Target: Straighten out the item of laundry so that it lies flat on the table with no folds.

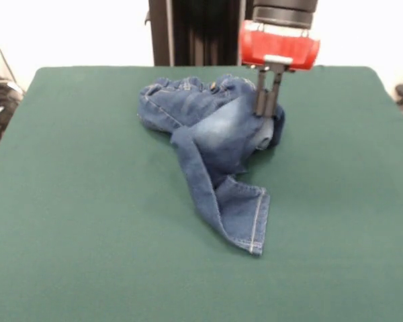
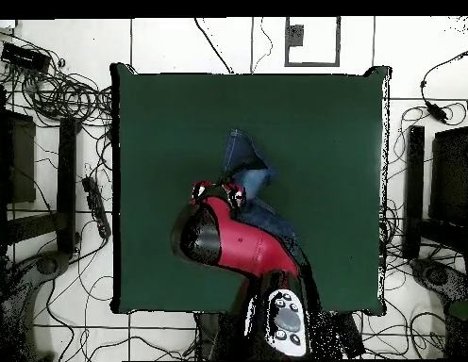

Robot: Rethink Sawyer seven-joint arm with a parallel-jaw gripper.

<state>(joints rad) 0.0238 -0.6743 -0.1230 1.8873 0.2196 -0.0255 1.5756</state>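
A small pair of dark blue jeans [image 1: 211, 131] lies crumpled on a dark green desk [image 1: 87, 215], in its far half from the front camera. The waistband end is bunched into a mound, its faded whitish patch facing up. One leg trails out of the mound toward the desk's near edge and ends in a flat hem with tan stitching. A red and black arm [image 2: 240, 247] reaches down over the mound's right side in the front view. Its gripper [image 1: 267, 107] is pressed together, pinching a fold of the jeans.
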